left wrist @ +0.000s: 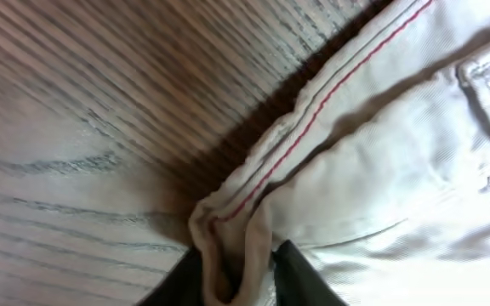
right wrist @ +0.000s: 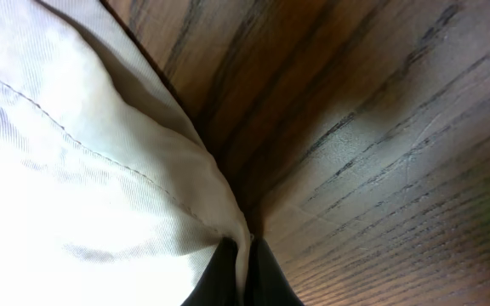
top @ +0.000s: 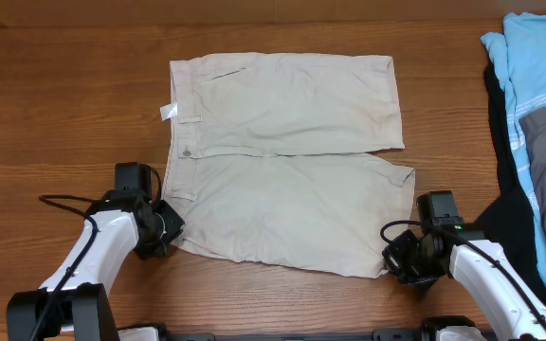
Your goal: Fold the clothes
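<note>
Wood table (top: 64, 95) — shorts (top: 287, 180), one corner clamped in the right jaw, the left jaw closing on another.

My left arm (top: 91, 254) and right arm (top: 500, 279) are white shells with black joints; a black cable (top: 64, 201) trails beside the left. My left hand (top: 167, 230) and right hand (top: 396, 256) are black, with a green light (top: 458, 226) near the right.

Nothing in these views can be read as writing, a brand or a number. The small white label (top: 168, 112) at the waistband of the shorts (top: 292, 161) is too small to show any print.
</note>
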Action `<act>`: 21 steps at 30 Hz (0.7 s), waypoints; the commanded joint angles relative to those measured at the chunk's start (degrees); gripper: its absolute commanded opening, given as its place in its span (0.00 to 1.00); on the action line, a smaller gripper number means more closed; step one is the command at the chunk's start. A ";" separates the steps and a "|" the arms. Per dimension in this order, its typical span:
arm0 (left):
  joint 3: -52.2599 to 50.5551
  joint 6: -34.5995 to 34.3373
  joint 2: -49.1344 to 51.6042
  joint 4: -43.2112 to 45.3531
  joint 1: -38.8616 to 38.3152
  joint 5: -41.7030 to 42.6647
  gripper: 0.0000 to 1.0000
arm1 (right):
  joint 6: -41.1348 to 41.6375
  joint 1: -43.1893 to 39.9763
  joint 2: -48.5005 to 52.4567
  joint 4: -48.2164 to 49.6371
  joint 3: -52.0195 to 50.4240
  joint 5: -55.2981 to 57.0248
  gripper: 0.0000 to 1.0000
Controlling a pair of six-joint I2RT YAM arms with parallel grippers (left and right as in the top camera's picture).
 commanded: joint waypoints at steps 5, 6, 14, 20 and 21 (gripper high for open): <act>-2.75 1.77 2.36 -1.36 0.00 -0.85 0.04 | -1.88 0.26 0.11 -0.90 2.01 1.18 0.04; -2.64 1.79 2.32 -1.75 0.00 -0.81 0.04 | -2.89 0.26 0.11 -2.29 3.52 1.33 0.04; 2.75 5.73 1.84 -8.76 0.00 -0.63 0.04 | -3.06 0.26 0.11 -14.99 17.00 8.61 0.04; 5.14 7.10 -3.48 -17.27 0.00 -0.20 0.04 | -4.59 0.26 -0.96 -22.10 24.39 9.70 0.04; 5.25 7.10 -5.16 -18.73 0.00 -0.20 0.04 | -4.63 0.26 -1.42 -22.88 25.00 9.70 0.04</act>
